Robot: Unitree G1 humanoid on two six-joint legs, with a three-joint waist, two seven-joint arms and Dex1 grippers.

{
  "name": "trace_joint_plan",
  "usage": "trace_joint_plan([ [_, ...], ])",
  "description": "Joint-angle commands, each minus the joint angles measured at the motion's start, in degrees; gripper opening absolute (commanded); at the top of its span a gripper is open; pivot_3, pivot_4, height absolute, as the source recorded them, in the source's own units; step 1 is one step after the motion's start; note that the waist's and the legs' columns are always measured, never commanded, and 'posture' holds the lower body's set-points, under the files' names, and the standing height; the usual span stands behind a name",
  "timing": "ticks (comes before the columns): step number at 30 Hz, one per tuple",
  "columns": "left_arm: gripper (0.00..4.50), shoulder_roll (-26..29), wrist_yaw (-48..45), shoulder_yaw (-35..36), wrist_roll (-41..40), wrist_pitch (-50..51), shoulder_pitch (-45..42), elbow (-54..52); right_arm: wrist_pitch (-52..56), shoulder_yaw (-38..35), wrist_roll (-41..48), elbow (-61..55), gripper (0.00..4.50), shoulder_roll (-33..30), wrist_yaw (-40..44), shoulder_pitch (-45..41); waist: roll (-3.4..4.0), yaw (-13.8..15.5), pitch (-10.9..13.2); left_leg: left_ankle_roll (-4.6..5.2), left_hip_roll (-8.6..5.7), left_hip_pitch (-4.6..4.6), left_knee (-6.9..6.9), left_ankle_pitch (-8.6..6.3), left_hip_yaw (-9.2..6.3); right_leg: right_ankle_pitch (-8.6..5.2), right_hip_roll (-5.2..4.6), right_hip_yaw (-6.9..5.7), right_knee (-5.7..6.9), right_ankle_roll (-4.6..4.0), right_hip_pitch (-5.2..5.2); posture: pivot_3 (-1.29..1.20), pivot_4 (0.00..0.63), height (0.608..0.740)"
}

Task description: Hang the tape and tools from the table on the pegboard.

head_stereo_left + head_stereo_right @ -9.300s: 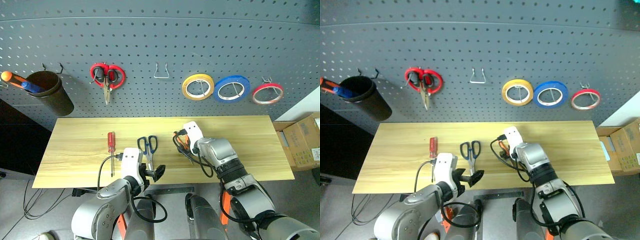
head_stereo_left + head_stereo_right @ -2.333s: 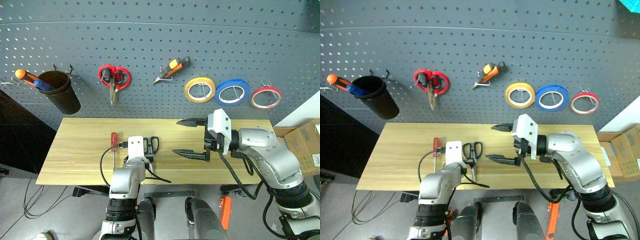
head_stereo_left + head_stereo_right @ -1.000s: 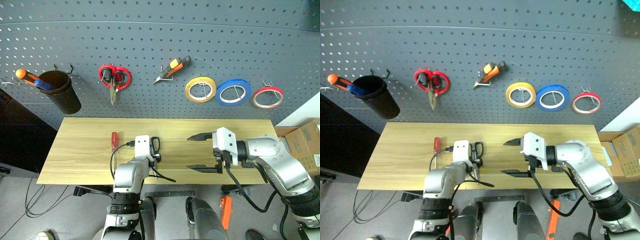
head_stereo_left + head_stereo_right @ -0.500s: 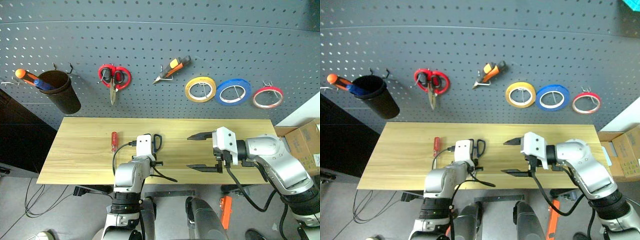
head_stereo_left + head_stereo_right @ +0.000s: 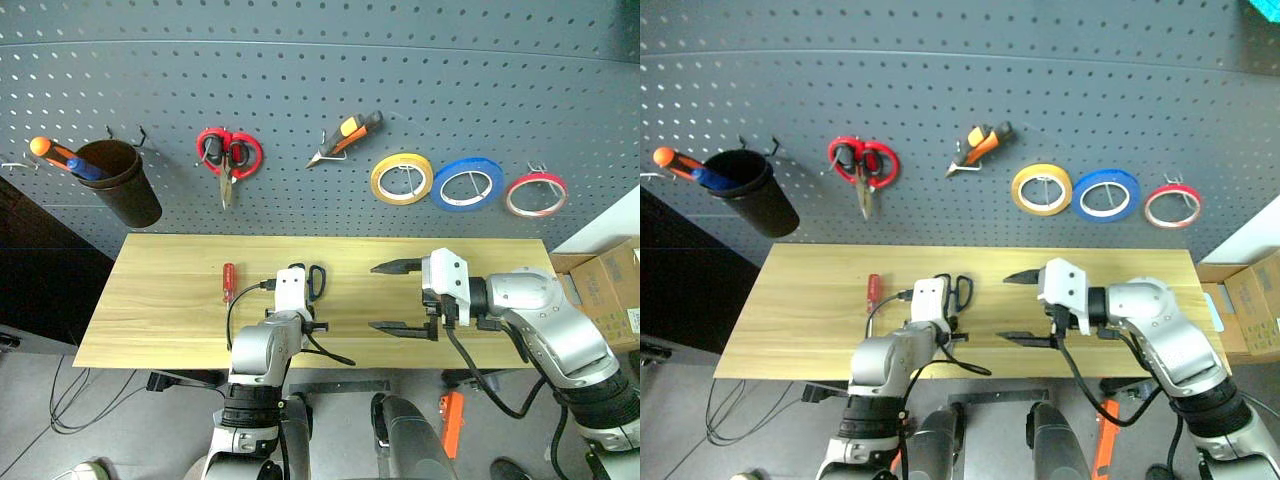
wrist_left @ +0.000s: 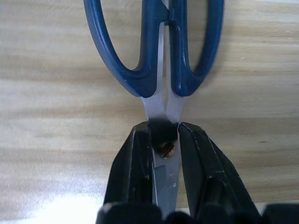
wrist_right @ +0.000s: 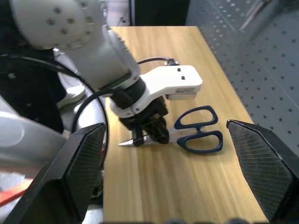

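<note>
- While your left gripper sits low over the table, its two black fingers are pressed together on the blades of the blue-handled scissors, right at the pivot screw.
- You can see the scissors lying flat on the wood, their handle loops pointing toward the pegboard and the blade tips toward the front edge of the table.
- Your right gripper hangs above the table to the right of the scissors, its fingers spread as wide as they go, with nothing between them.
- Your right wrist camera looks across at the left gripper and shows the scissors between its own two spread fingers, well apart from both.
- You have the red-handled screwdriver lying on the table to the left of the scissors, near but not touching them.
- On the pegboard, the small pliers with orange-and-black handles hang tilted on a hook, left of the yellow roll.
- Next along, you see the blue roll, then the red tape on the hook farthest right.
- Further left on the board hang red-handled scissors and a dark cup with orange-and-blue-handled tools in it.
</note>
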Motion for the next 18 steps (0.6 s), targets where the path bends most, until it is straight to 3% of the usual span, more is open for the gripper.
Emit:
trace_joint_plan([
  [1,0.67,1.42,-1.11,-1.88,1.3,-1.04,-0.53,-3.44,0.32,-1.65,0.6,-0.73,4.5,0.98,-1.88,-0.89,0.0,0.06,0.0,0.0,0.0,-0.02,0.0,0.0,0.0,0.01,0.0,0.0,0.0,0.02,-0.02,0.07,0.243,0.74],
  [18,0.67,6.21,-5.45,-4.57,2.63,-3.67,1.22,-15.96,-0.68,-3.65,0.49,0.72,4.5,4.88,-8.58,-3.34,0.04,1.49,-0.57,-0.17,0.01,-0.3,0.08,0.05,-0.08,0.07,0.0,-0.1,0.14,0.1,-0.32,0.14,0.131,0.74],
])
